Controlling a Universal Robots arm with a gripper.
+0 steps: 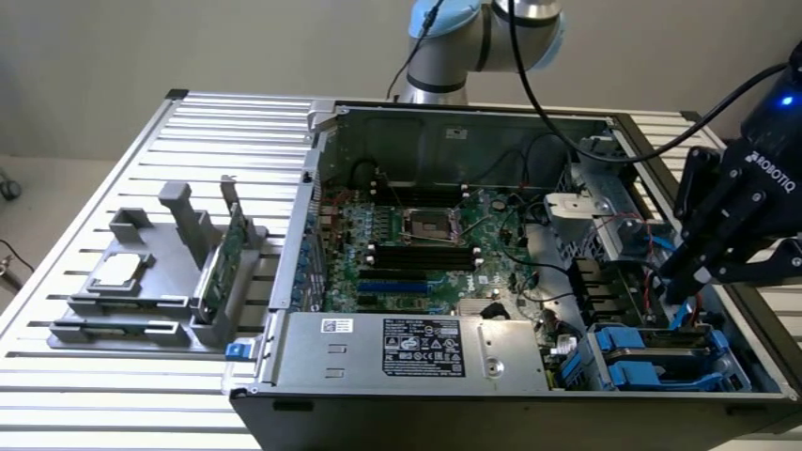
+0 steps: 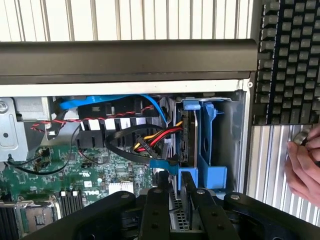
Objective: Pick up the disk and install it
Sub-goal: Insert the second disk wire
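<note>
The disk (image 2: 189, 131) stands on edge in its blue carrier (image 2: 207, 145) inside the drive bay in a corner of the open computer case. In the exterior view the blue carrier (image 1: 655, 362) sits at the case's near right corner. My gripper (image 1: 683, 287) hangs just above that bay, at the exterior view's right. Seen from the wrist, the gripper (image 2: 177, 200) is right at the carrier's near end, and whether they touch cannot be made out. Red, yellow and black cables (image 2: 152, 140) run to the disk's side.
The motherboard (image 1: 414, 244) fills the case's middle and the power supply (image 1: 414, 348) lies along its near edge. A grey holder (image 1: 150, 282) on the slatted table carries a small silver chip (image 1: 119, 271) and a green card (image 1: 232, 254). A person's hand (image 2: 305, 165) is beside the case.
</note>
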